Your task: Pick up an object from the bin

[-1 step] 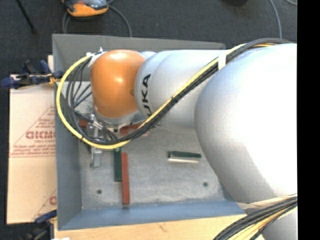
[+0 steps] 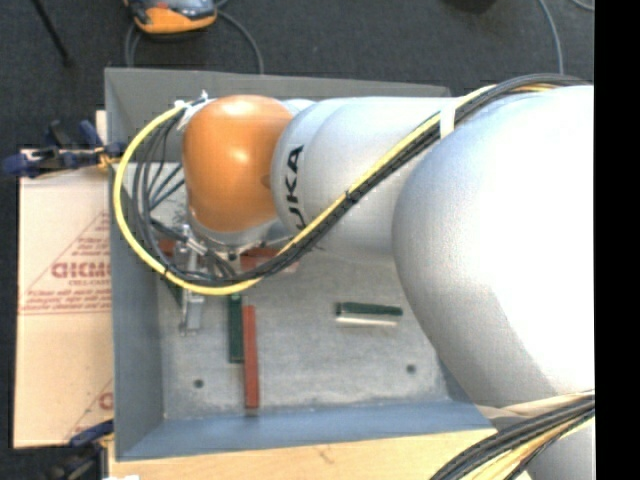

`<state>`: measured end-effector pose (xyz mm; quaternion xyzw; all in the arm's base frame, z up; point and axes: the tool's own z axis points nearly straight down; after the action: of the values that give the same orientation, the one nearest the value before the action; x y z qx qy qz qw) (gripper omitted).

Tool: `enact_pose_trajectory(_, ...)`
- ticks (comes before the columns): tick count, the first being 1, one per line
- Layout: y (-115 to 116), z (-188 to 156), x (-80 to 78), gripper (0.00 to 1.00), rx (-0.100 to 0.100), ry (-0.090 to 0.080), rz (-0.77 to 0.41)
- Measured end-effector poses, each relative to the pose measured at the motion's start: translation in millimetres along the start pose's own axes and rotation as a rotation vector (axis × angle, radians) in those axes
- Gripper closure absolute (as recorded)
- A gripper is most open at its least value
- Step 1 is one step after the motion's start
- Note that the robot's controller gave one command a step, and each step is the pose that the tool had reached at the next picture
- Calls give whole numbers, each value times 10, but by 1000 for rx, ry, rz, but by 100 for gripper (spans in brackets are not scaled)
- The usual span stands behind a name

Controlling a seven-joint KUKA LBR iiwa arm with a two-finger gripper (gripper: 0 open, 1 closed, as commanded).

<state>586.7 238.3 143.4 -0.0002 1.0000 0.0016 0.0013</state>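
Where the big white arm (image 2: 480, 228) reaches in from the right, it covers the upper right part of the grey metal bin (image 2: 135, 368) and hides the bin's far right side entirely. On the arm's side, black letters running vertically read "UKA", with the rest of the word lost round the arm's curve, next to the orange cover (image 2: 232, 160) at the wrist. A bundle of black and yellow cables (image 2: 124, 203) loops out from that cover towards the bin's left wall and back under it.

Under the cover sits the gripper (image 2: 191, 306), low over the left part of the bin floor. The wrist and cables stand in the way, so I cannot tell whether it is wide or narrow, or whether it has hold of anything.

Just to its right lie two long thin sticks, side by side and pointing towards the near wall: a reddish-brown stick (image 2: 251, 360) and a shorter dark green stick (image 2: 235, 333), whose upper end is nearest the gripper. Well apart, mid-floor, lies a small green and white bar (image 2: 368, 313). Beyond the bin, an orange and black device (image 2: 170, 3) rests on the dark floor.
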Motion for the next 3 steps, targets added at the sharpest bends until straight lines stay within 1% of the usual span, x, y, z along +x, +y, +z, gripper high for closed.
enact_pose_trajectory(1, -391, 74, -345, 0, 2, -3, -42)
enact_pose_trajectory(2, -660, 622, -662, 100, -2, -19, -288)
enact_pose_trajectory(3, -666, 697, -613, 0, -1, -4, -287)
